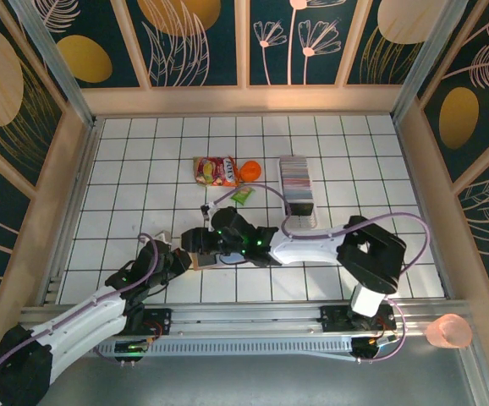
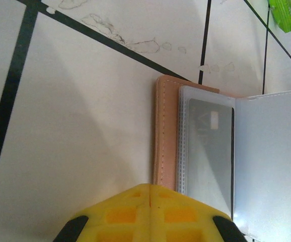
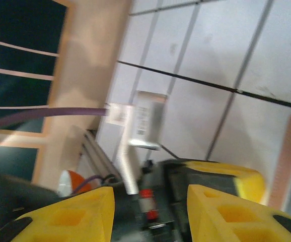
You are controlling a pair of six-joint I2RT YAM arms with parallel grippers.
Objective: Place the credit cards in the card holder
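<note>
Spanning floral-walled booth, white grid tabletop; L fingers clenched, R fingers released.

White gridded table, floral walls

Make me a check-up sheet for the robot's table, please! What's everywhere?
Surface: white tiled table, black grid lines, some scuff marks.
Job's things: credit cards rowed in a white tray; card holder lies open.
Clutter: snack packet, orange thing, green packet.
Grippers: left pincer shut, at the holder's near edge; right pincer open, holding nothing.
Cables: purple cables along both arms.
Surroundings: flower-patterned walls; pink cup off the table.
</note>
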